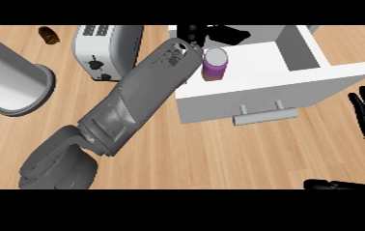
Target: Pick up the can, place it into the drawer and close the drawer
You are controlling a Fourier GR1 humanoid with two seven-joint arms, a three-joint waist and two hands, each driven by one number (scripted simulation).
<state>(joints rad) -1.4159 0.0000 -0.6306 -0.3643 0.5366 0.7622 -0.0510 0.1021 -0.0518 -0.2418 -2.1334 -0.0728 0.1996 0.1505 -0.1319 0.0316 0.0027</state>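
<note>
The wooden table (214, 148) carried everything, and the white drawer (299, 87) lay open across its one-to-three o'clock part, handle (265, 115) facing the robot. A grey forearm ran from seven o'clock up toward twelve, ending in the left hand (206, 33) at the drawer's back edge. That hand's fingers were spread above the can (215, 64) rather than wrapped on it, so it looked released. The can, purple with a pale lid, stood upright inside the drawer's left compartment, just beside the wrist. The toaster (103, 49) sat at eleven o'clock and a small brown object (48, 35) at ten.

Judging from this, placing seemed finished; the sensible way on was to lift the hand straight up clear of the can's lid, avoiding any sideways brush, then push the front squarely. Only fingers of the right hand (357, 104) showed at three o'clock and its thumb at the lower right corner, straight and resting.
</note>
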